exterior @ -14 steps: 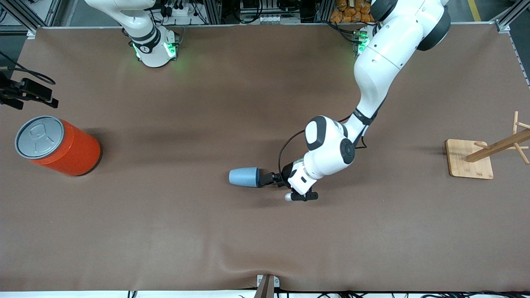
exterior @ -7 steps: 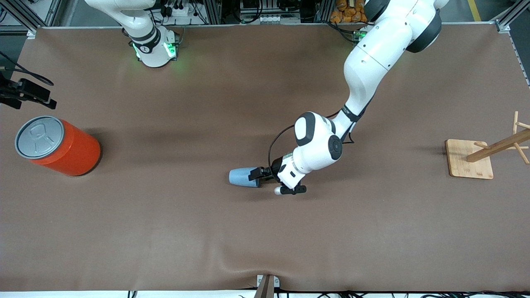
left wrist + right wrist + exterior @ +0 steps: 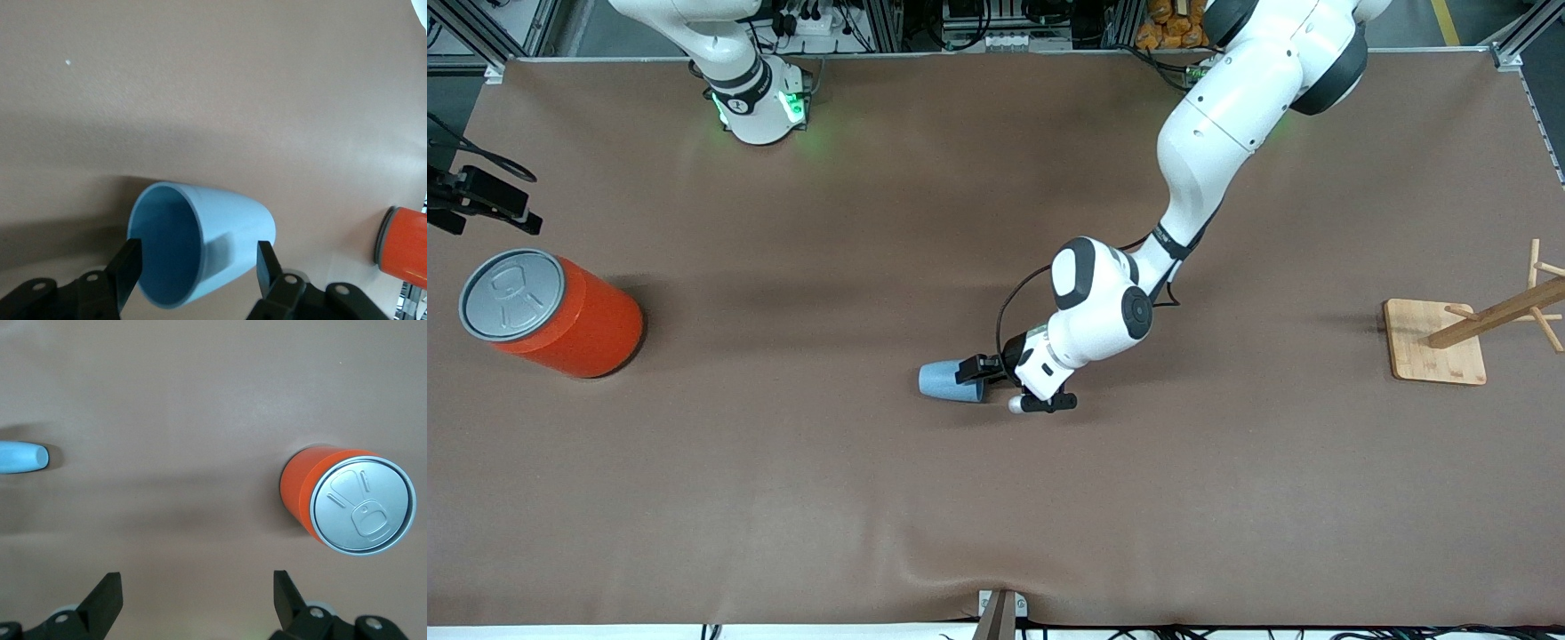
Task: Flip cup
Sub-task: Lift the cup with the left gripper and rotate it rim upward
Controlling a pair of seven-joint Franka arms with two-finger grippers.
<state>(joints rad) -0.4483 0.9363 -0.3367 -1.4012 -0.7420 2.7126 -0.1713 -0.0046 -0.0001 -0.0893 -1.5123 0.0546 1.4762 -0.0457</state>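
Cup (image 3: 947, 380) lies on its side mid-tabletop (image 3: 871, 498), mouth toward my left tool (image 3: 971, 371), whose fingers (image 3: 267, 265) straddle its rim, apart, not yet clamped. My right tool (image 3: 193, 597) waits open, above the can (image 3: 551, 313).

Left arm reaches from its base at about 1 o'clock toward bench centre, wrist bent low; left end effector (image 3: 971, 372) has its fingers (image 3: 127, 270) spread apart. Right arm waits, right end effector (image 3: 197, 597) held high at 9 o'clock, fingers wide apart.
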